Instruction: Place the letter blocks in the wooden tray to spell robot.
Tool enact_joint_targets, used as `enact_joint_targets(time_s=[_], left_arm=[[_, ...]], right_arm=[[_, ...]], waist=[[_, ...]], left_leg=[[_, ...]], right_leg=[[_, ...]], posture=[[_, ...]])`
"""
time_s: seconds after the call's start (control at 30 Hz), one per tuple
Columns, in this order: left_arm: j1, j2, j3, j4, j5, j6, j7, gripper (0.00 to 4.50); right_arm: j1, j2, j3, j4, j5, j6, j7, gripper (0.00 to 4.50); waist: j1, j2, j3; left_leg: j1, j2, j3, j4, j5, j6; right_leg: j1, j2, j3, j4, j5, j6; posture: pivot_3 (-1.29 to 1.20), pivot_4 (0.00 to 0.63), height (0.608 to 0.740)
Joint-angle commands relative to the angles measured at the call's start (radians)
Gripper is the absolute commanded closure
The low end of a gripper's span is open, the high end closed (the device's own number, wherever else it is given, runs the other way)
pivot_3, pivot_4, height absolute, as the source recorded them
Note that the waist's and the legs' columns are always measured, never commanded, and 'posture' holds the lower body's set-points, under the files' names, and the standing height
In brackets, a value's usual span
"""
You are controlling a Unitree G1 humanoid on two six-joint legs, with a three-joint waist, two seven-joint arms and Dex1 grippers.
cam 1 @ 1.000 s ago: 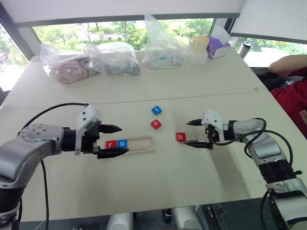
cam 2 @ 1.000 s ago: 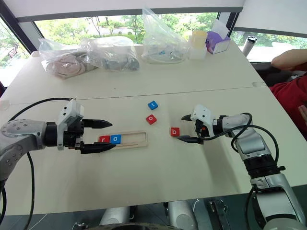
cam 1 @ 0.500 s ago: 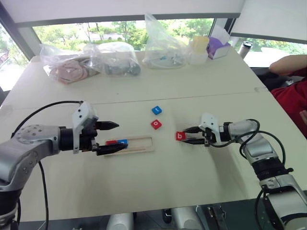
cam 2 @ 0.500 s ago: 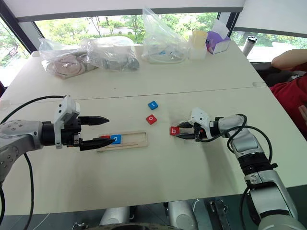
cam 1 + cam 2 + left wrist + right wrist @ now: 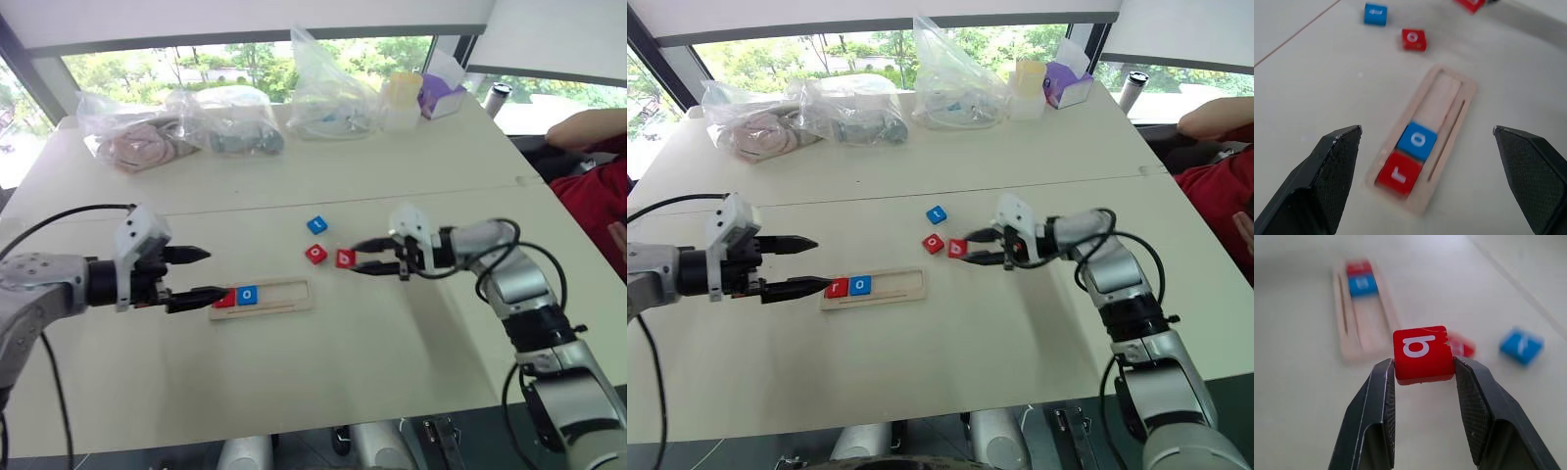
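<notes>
While pinched between right tool (image 5: 1424, 377) fingers, red block (image 5: 1423, 354) reads "b"; beyond it, wooden tray (image 5: 1422, 137) holds "r", "o"; left tool (image 5: 1432, 171) released, empty.

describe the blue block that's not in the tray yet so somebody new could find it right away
Start at the wooden tray near the table's front, then look past it toward the windows. Two loose tiles lie there: a red o block and, just beyond it, the blue t block. It is the only blue tile outside the tray.
</notes>
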Motion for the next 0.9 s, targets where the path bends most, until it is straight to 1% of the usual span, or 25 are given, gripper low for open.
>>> enact_joint_targets(time_s=[0.03,0.1,0.17,0.23,0.27,0.4,0.57,0.73,0.9], left_arm=[[0.036,0.042,0.054,0.028,0.065,-0.071,-0.036,0.00],[0.080,0.054,0.081,0.027,0.082,-0.085,-0.055,0.00],[0.124,0.047,0.113,0.001,0.077,-0.082,-0.057,0.00],[0.168,0.025,0.140,-0.037,0.071,-0.072,-0.041,0.00],[0.183,0.015,0.150,-0.052,0.069,-0.069,-0.031,0.00],[0.211,-0.020,0.166,-0.092,0.063,-0.053,0.000,0.00],[0.233,-0.029,0.175,-0.088,0.085,-0.066,0.011,0.00],[0.220,-0.025,0.171,-0.084,0.076,-0.062,0.014,0.00],[0.196,-0.028,0.142,-0.079,0.074,-0.062,0.019,0.00]], right_arm=[[-0.039,0.080,0.061,-0.004,-0.036,0.012,-0.065,3.33],[-0.075,0.144,0.113,0.049,-0.091,0.004,-0.115,3.33],[-0.098,0.181,0.156,0.074,-0.121,0.026,-0.129,3.33],[-0.112,0.219,0.183,0.066,-0.125,0.120,-0.156,3.33],[-0.110,0.227,0.195,0.055,-0.130,0.136,-0.162,3.33],[-0.100,0.210,0.241,0.035,-0.154,0.123,-0.132,3.33],[-0.088,0.202,0.285,0.027,-0.175,0.094,-0.106,3.33],[-0.075,0.216,0.302,0.041,-0.191,0.081,-0.115,3.33],[-0.079,0.249,0.303,0.077,-0.210,0.073,-0.140,3.33]], waist=[[0.002,0.000,0.000],[0.002,0.000,0.000],[0.001,0.000,0.000],[0.002,0.000,0.000],[0.003,0.000,0.000],[0.010,0.000,0.000],[0.006,0.000,0.000],[-0.001,0.000,0.000],[-0.001,0.000,0.000]], left_leg=[[0.000,0.000,-0.001,0.000,0.000,0.000],[-0.001,0.000,0.000,0.000,0.000,0.000],[-0.001,0.000,0.001,0.000,0.000,0.000],[-0.002,-0.001,0.002,0.000,0.000,-0.001],[-0.002,-0.001,0.002,0.000,0.000,-0.001],[-0.002,-0.001,0.001,0.000,0.000,-0.001],[-0.001,-0.001,0.001,0.001,0.000,-0.001],[-0.001,0.000,0.001,0.000,0.000,-0.001],[-0.001,0.000,0.001,0.000,0.000,-0.001]], right_leg=[[0.000,0.000,-0.001,0.000,-0.001,-0.001],[0.000,-0.001,-0.001,0.000,-0.001,-0.001],[-0.001,-0.002,0.000,0.000,0.001,-0.004],[-0.001,-0.003,0.000,-0.001,0.001,-0.005],[-0.001,-0.003,0.000,-0.001,0.001,-0.005],[-0.001,-0.004,0.000,-0.002,0.002,-0.004],[0.000,-0.002,0.000,-0.001,0.001,-0.004],[0.000,-0.002,0.000,-0.001,0.002,-0.004],[0.000,-0.002,0.000,-0.001,0.003,-0.004]], posture=[[0.00,0.150,0.740],[0.00,0.150,0.740],[0.00,0.150,0.740],[0.00,0.150,0.740],[0.00,0.150,0.740],[0.00,0.150,0.740],[0.00,0.150,0.740],[0.00,0.150,0.740],[0.00,0.150,0.740]])
